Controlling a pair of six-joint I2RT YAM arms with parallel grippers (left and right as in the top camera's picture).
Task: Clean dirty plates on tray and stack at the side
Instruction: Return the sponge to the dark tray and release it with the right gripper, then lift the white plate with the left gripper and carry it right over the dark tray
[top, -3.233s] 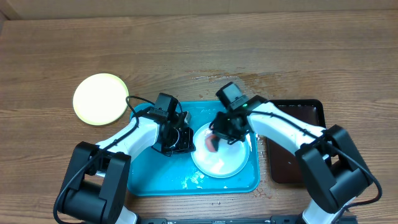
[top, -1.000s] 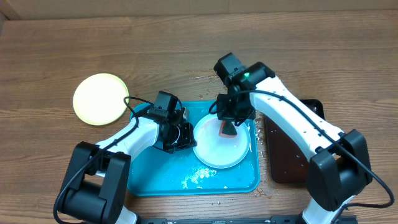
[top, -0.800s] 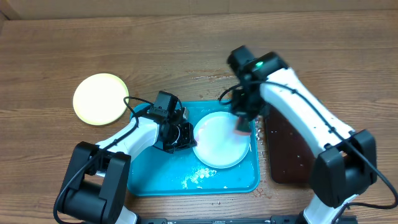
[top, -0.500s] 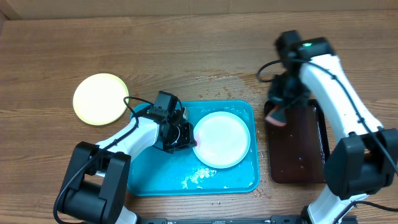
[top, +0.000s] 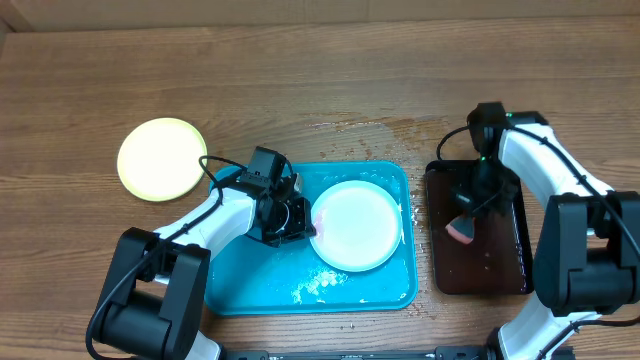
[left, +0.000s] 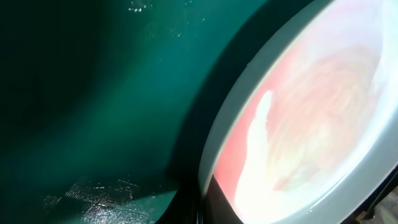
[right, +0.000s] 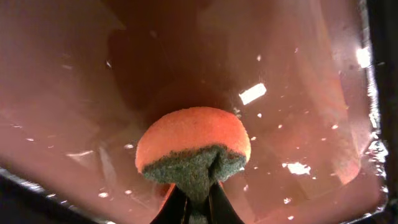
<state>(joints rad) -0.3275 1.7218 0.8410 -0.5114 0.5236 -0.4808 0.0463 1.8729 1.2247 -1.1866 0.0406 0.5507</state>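
Observation:
A pale blue plate (top: 356, 224) with a white centre lies on the turquoise tray (top: 250, 285). My left gripper (top: 300, 222) is shut on the plate's left rim; in the left wrist view the rim (left: 230, 149) fills the right side over the tray floor (left: 93, 93). A yellow-green plate (top: 161, 158) lies on the table at the far left. My right gripper (top: 470, 215) is shut on an orange sponge with a green scrub side (right: 194, 149) and holds it over the dark brown tray (top: 500, 265). The sponge (top: 459, 230) also shows in the overhead view.
The dark brown tray (right: 298, 74) holds a film of liquid with specks. Water drops and crumbs lie on the table (top: 400, 128) behind the two trays. Foam patches sit on the turquoise tray's front part (top: 318, 285).
My right arm has lifted the sponge off the plate and swung it right, over the dark brown tray. The left gripper has stayed put, and the plate has shifted slightly back.

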